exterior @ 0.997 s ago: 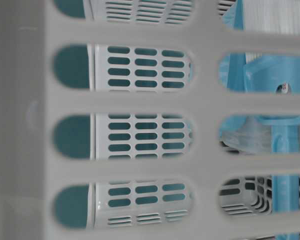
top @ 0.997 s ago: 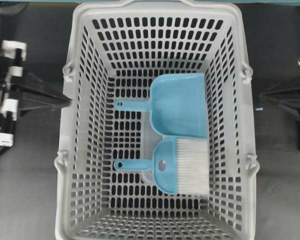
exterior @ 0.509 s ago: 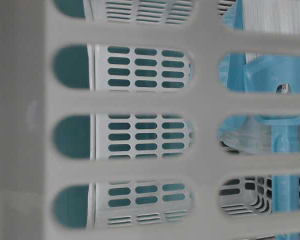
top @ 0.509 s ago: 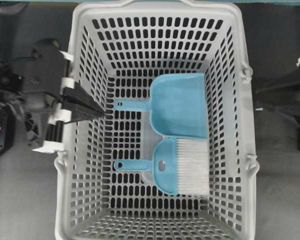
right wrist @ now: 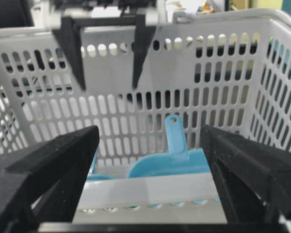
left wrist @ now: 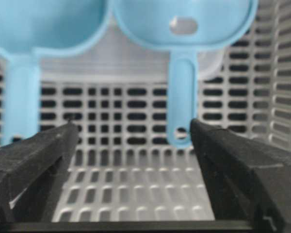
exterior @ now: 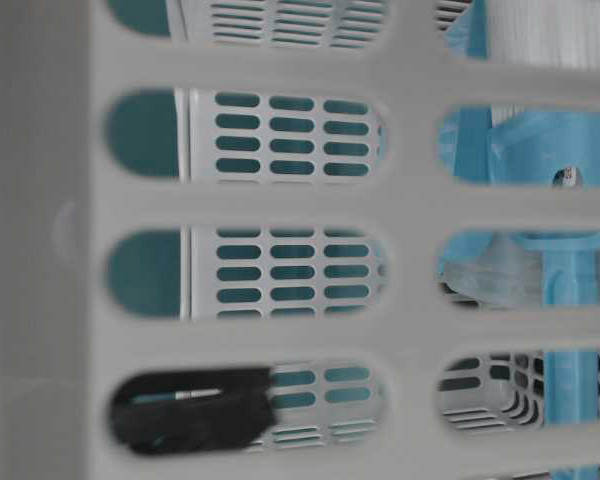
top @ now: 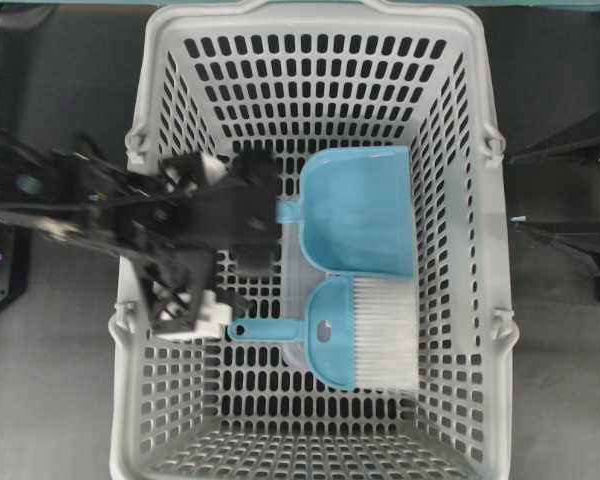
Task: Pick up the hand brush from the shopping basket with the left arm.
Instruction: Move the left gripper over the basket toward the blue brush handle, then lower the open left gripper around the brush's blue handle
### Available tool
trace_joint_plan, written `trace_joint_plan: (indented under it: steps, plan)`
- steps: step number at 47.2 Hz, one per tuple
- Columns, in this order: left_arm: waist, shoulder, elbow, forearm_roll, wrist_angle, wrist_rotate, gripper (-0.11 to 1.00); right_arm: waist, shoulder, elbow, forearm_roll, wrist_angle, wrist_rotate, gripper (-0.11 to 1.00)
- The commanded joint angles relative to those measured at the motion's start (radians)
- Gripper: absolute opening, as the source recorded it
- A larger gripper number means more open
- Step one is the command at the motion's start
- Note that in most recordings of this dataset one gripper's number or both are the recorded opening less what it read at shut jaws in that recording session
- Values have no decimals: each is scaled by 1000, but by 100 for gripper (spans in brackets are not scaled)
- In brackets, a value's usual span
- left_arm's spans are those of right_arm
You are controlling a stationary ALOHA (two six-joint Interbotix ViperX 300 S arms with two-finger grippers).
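The light blue hand brush (top: pixel 365 335) lies flat on the floor of the grey shopping basket (top: pixel 145 400), white bristles to the right and thin handle to the left. My left gripper (top: pixel 265 215) is inside the basket, open and empty, just left of the brush. In the left wrist view the brush handle (left wrist: pixel 181 97) ends close to my right-hand finger (left wrist: pixel 223 160), and the gripper (left wrist: pixel 133 126) is wide open above the floor. The brush also shows in the table-level view (exterior: pixel 525 150). My right gripper (top: pixel 512 190) is open outside the basket's right wall (right wrist: pixel 149 136).
A light blue dustpan (top: pixel 360 210) without bristles lies just beyond the brush; its handle (left wrist: pixel 19 102) points at my left gripper. The basket's slotted walls (left wrist: pixel 281 97) stand high on all sides. My left gripper also shows in the right wrist view (right wrist: pixel 108 86).
My left arm has swung from outside the basket's left wall over the rim and down inside, and its jaws have opened. My right gripper's jaws have spread apart in place.
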Motion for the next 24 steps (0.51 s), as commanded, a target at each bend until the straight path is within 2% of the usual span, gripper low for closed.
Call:
trace_joint_plan:
  steps: [1, 10, 24]
  plan:
    - [-20, 44, -44, 5, 15, -2, 89, -2, 5, -23, 5, -14, 2, 81]
    - [-44, 133, -66, 5, 28, -2, 90, -3, 3, -23, 5, -12, 2, 81]
    - [-67, 192, -78, 3, 31, -8, 90, -3, 5, -23, 5, -8, 3, 80]
